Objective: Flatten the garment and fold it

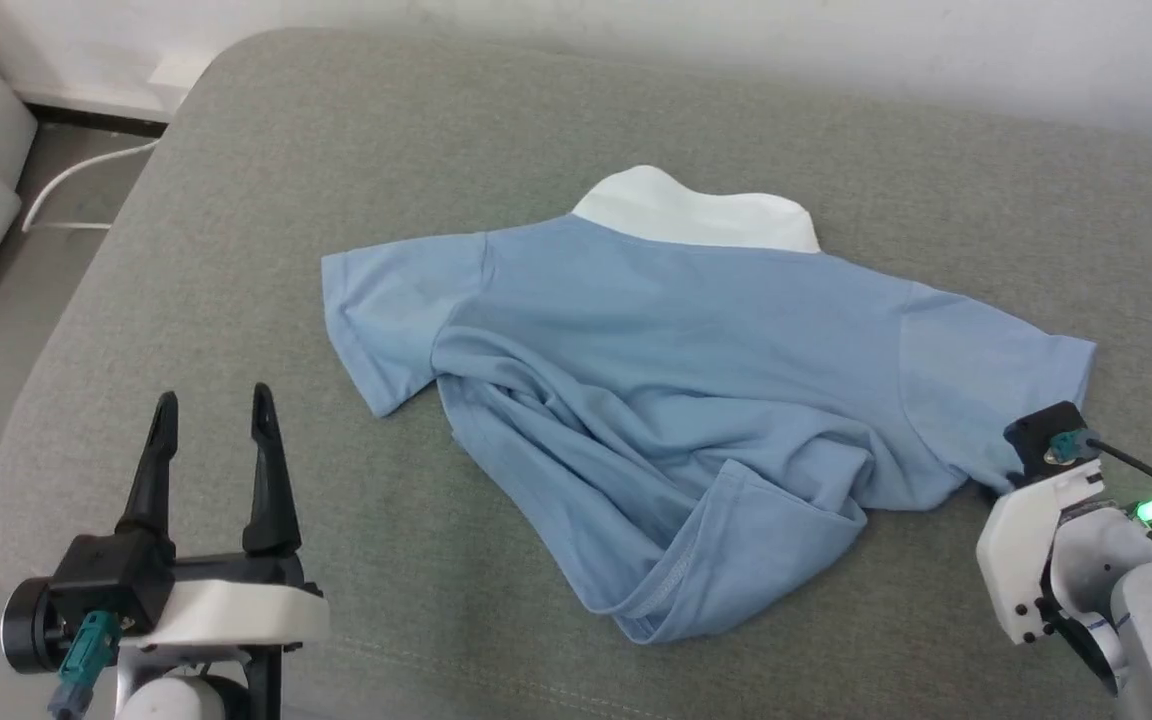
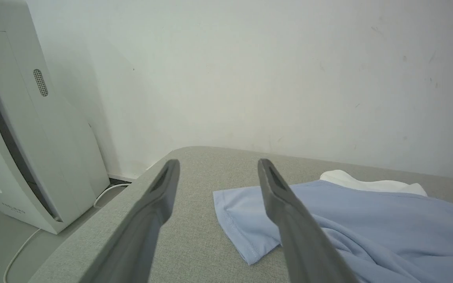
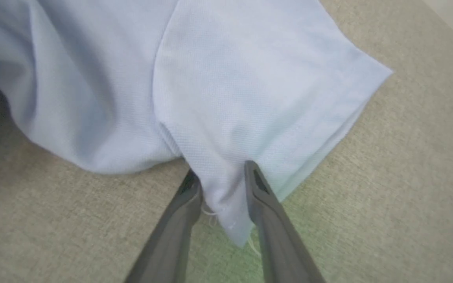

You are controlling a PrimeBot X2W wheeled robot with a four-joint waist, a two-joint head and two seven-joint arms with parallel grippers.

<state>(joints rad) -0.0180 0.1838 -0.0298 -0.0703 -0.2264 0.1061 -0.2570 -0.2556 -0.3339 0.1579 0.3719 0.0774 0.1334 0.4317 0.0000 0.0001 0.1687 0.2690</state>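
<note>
The light blue polo shirt lies back side up on the grey padded surface, its white collar at the far edge. Placket and logo are hidden. The lower hem is rumpled and folded over toward me. My right gripper is closing on the near corner of the shirt's right sleeve, with cloth bunched between the fingers; its wrist housing covers them in the head view. Left of the shirt, my left gripper stands open above the surface, short of the left sleeve, with nothing in it.
The padded surface ends in a rounded left edge, with floor beyond. A white appliance and a white cable sit on the floor at the left. A white wall runs behind the surface.
</note>
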